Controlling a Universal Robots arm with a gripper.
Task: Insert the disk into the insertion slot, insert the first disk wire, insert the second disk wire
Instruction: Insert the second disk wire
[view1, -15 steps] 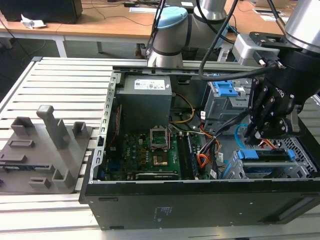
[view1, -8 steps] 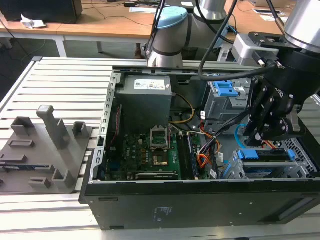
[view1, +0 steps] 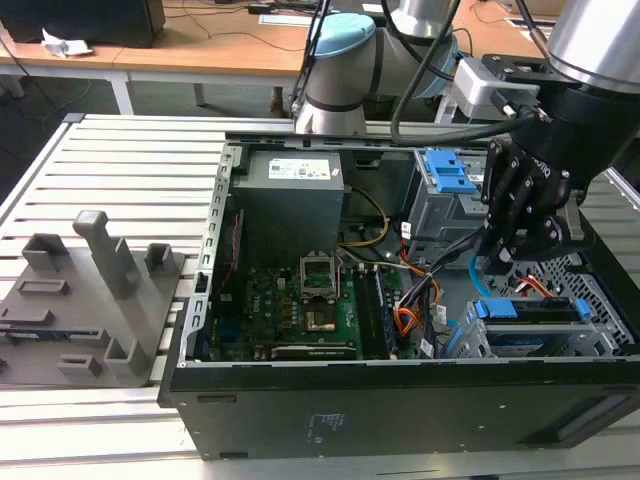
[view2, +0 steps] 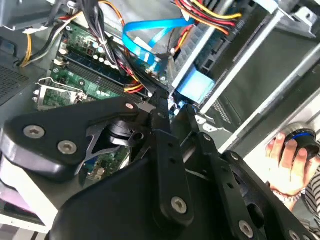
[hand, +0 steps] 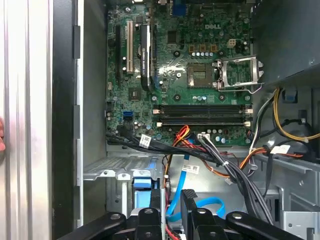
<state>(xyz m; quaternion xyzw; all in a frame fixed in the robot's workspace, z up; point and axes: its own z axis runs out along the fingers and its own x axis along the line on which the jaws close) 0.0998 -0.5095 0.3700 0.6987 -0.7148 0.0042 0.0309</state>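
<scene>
The disk (view1: 530, 311) already sits in the slot (view1: 600, 292) just below the tool (view1: 522, 250), so the work looks to be at the wire steps. The red wire (view1: 537, 286) arches just beside the tool's tip and the blue cable (hand: 176, 192) loops just ahead of it. Whether the tool is clamped on a plug cannot be told. By my judgement, seating one calls for a short, squarely aligned push at the disk's edge, clear of the black cables (hand: 225, 165).

You have a ribbed aluminium table (view1: 130, 165) carrying two things: an open black computer case (view1: 400, 410) lying on its side and, at its nine o'clock in the exterior view, a grey moulded fixture plate (view1: 90, 300).
</scene>
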